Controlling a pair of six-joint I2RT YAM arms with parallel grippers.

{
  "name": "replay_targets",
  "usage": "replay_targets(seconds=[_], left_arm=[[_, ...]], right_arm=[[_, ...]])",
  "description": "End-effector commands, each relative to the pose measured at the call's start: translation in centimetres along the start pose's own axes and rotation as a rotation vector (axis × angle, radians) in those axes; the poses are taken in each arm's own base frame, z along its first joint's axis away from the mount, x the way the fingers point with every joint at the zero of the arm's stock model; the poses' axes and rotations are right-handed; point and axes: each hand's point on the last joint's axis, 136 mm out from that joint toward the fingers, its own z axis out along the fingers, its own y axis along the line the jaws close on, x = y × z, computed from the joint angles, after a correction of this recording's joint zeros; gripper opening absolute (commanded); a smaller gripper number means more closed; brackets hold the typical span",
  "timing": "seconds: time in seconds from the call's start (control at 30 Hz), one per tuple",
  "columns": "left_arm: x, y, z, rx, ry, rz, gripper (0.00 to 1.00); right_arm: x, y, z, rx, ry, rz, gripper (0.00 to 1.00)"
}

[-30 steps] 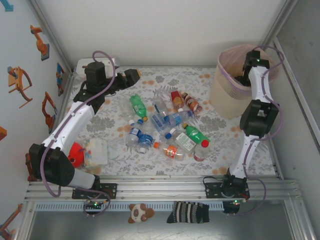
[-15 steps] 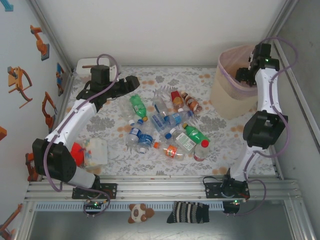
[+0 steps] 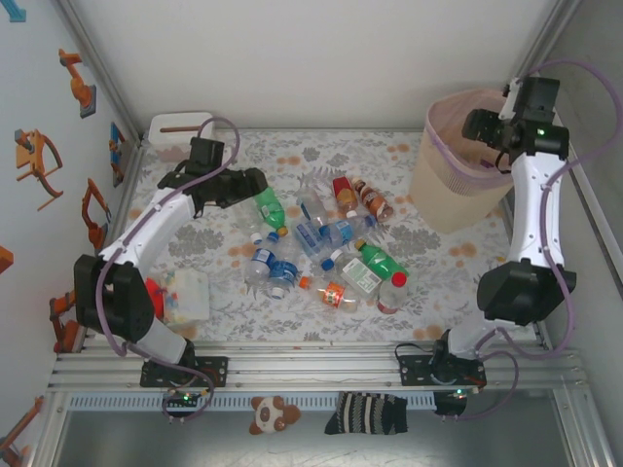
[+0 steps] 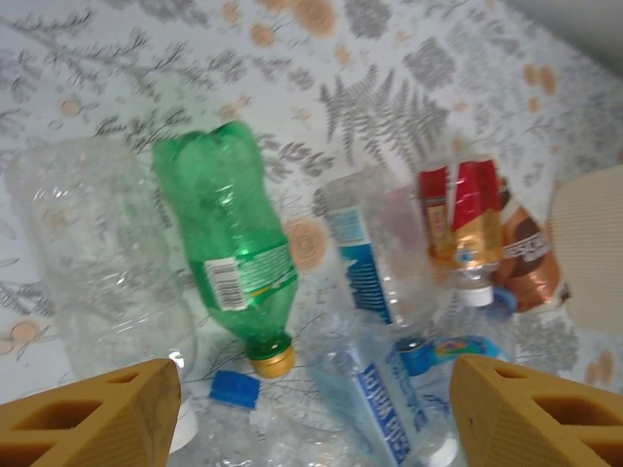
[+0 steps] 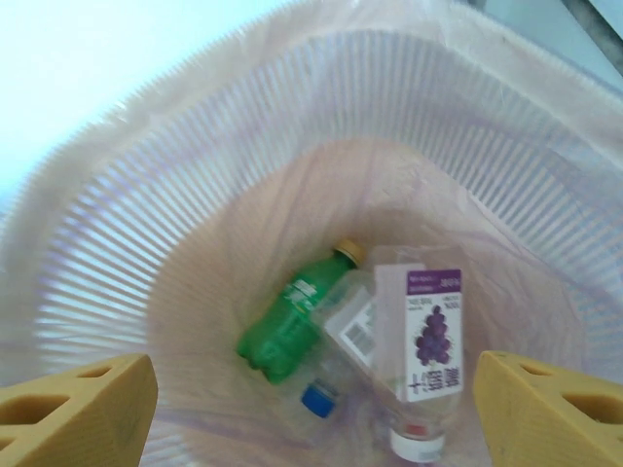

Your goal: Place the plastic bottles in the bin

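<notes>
Bottles [image 5: 428, 350] sit in the bin [image 3: 450, 185] at 2 o'clock — right gripper [image 5: 313, 407] has lifted out, spread empty; left gripper [image 4: 311, 409], spread too, now nears green bottle [image 4: 229, 248].

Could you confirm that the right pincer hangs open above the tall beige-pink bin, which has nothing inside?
Not quite: the right wrist view shows a green plastic bottle and a clear purple-labelled bottle inside the tall beige-pink bin. The right pincer does hang open above it.

White walls [image 3: 321, 58] enclosed a desk [image 3: 443, 268] under a floral cloth. Orange stickers [image 3: 37, 161], perhaps toy arms, dotted the left wall. Aluminium rails [image 3: 311, 368] edged the front.
</notes>
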Motion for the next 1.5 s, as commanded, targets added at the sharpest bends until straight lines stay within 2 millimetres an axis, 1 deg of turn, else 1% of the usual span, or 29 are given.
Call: replay_targets(seconds=[0.0,0.13,0.2,0.3,0.37,0.47,0.57,0.73,0.9,1.07,1.13,1.3,1.47], left_arm=[[0.5,1.6,0.5,-0.091,0.046,0.0,0.73],[1.1,3.9,1.4,-0.221,0.089,-0.048,0.74],[1.4,4.5,1.9,-0.254,0.108,-0.065,0.76],[1.5,4.7,2.8,-0.261,0.134,-0.086,0.77],[1.5,5.2,3.3,-0.285,0.142,-0.098,0.78],[1.3,6.4,3.5,-0.327,0.144,-0.124,0.78],[1.0,7.5,4.0,-0.317,0.15,-0.163,0.78],[0.4,8.0,5.1,-0.3,0.169,-0.163,0.78],[-0.3,9.3,6.4,-0.277,0.177,-0.192,0.77],[-0.9,8.6,7.5,-0.197,0.19,-0.181,0.81],[-0.9,8.6,7.9,-0.196,0.199,-0.177,0.82],[-0.5,10.0,9.0,-0.221,0.221,-0.191,0.82],[-0.3,10.7,10.2,-0.207,0.231,-0.207,0.8]], right_arm=[[-1.1,2.6,-2.0,-0.127,-0.064,0.065,0.82],[-0.9,4.5,-3.7,-0.187,-0.086,0.062,0.81],[-0.7,5.2,-4.3,-0.202,-0.091,0.053,0.82],[-0.4,5.9,-5.1,-0.221,-0.091,0.044,0.81],[-0.4,6.1,-5.4,-0.227,-0.095,0.045,0.81],[-0.2,6.5,-5.5,-0.24,-0.097,0.045,0.81],[0.1,6.6,-5.3,-0.245,-0.086,0.043,0.81],[0.3,7.3,-5.6,-0.258,-0.085,0.03,0.81],[0.1,7.7,-6.1,-0.262,-0.095,0.019,0.81],[0.2,7.9,-6.3,-0.264,-0.098,0.014,0.81],[0.1,7.9,-6.4,-0.262,-0.099,0.012,0.81],[0.2,8.0,-6.3,-0.261,-0.098,0.008,0.81],[0.2,8.3,-6.3,-0.264,-0.093,0.0,0.81]])
